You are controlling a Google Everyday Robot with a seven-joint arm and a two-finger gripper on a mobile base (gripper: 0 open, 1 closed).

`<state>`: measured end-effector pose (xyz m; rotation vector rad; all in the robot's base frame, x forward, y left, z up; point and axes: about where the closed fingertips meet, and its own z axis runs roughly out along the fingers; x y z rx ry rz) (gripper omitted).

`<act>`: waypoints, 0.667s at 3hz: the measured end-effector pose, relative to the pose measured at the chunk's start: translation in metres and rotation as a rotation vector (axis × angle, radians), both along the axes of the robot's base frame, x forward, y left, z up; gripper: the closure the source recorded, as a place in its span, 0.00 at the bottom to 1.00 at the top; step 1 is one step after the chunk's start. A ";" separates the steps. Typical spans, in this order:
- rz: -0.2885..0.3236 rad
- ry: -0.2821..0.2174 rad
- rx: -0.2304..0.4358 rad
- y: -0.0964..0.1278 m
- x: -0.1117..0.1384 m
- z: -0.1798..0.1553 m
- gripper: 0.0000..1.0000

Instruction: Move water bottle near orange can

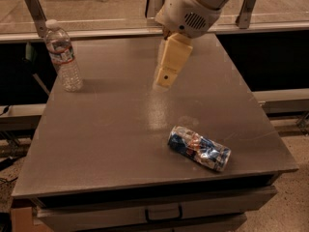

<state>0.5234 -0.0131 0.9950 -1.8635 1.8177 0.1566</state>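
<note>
The water bottle (63, 55) stands upright near the table's back left corner, clear ribbed plastic with a white cap and a white-and-red label. The orange can is hidden behind my arm at the back of the table. My gripper (164, 80) hangs over the middle of the table, pointing down, well to the right of the bottle and holding nothing that shows. The white arm housing (193, 6) fills the top centre of the view.
A crushed blue, silver and red can (199, 148) lies on its side near the front right of the grey table (111, 129). A drawer with a handle (163, 212) sits under the front edge. A railing (111, 25) runs behind the table.
</note>
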 end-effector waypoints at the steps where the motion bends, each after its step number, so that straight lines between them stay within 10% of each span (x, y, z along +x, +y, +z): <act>1: 0.000 0.000 0.005 0.002 0.001 0.000 0.00; 2: 0.004 -0.001 0.049 0.016 0.012 -0.003 0.00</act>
